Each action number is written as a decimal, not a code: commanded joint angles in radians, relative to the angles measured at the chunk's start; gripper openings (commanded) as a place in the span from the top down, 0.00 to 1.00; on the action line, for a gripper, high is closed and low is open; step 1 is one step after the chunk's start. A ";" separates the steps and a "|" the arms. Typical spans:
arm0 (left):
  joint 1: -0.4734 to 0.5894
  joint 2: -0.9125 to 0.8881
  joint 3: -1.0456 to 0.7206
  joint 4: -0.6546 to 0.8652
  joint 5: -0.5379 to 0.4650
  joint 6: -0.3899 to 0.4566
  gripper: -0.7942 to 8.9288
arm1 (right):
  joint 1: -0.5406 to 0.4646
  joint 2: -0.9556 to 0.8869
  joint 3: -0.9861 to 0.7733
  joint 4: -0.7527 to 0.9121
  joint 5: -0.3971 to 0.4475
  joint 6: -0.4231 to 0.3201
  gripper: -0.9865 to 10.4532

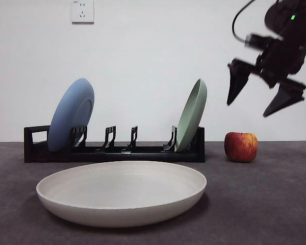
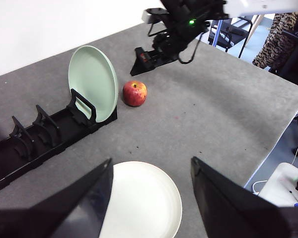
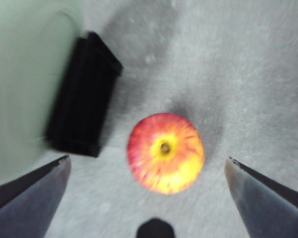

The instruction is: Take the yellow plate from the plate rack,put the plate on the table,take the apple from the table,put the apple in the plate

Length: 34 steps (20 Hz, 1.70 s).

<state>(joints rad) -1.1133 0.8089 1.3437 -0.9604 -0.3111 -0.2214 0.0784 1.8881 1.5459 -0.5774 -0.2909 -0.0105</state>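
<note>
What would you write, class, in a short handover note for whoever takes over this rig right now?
Right claw: open, empty, hanging above the round red-and-yellow apple.
Left claw: open, empty, above the wide cream-white yellow plate.
Plate lies flat on the dark grey table, in front of the long black plastic plate rack. Apple stands on the table beside the rack's end with the pale green plate; a blue plate stands at the other end.
Done: plate out and set down.
Left: grasp the apple, place it in the plate.
</note>
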 commanded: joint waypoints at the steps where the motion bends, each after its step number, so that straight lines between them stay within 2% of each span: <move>1: 0.003 0.006 -0.002 0.007 -0.003 -0.011 0.65 | 0.001 0.061 0.035 0.000 0.009 0.007 0.39; 11: 0.003 0.042 -0.002 0.011 -0.009 -0.011 0.65 | 0.022 0.198 0.062 0.033 0.015 -0.018 0.39; 14: 0.003 0.056 -0.002 0.010 -0.048 -0.010 0.65 | 0.047 0.222 0.062 0.037 0.043 -0.024 0.40; 15: 0.003 0.058 -0.002 0.010 -0.056 -0.011 0.65 | 0.054 0.223 0.062 0.041 0.066 -0.024 0.45; 17: 0.003 0.060 -0.002 0.010 -0.056 -0.011 0.65 | 0.066 0.223 0.062 0.053 0.116 -0.020 0.66; 21: 0.003 0.060 -0.002 0.005 -0.056 -0.011 0.65 | 0.066 0.222 0.062 0.021 0.168 -0.009 0.93; 25: 0.003 0.060 -0.002 0.004 -0.056 -0.010 0.65 | 0.065 0.166 0.062 -0.014 0.168 -0.008 0.92; 29: 0.003 0.059 -0.002 0.004 -0.056 -0.002 0.65 | 0.066 -0.036 0.062 -0.060 0.163 -0.008 0.92; 34: 0.003 0.060 -0.002 0.003 -0.051 0.010 0.65 | 0.126 -0.272 0.062 -0.190 0.033 -0.018 0.92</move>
<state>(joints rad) -1.1133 0.8703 1.3437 -0.9585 -0.3614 -0.2207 0.1982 1.6173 1.6100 -0.7780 -0.2504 -0.0238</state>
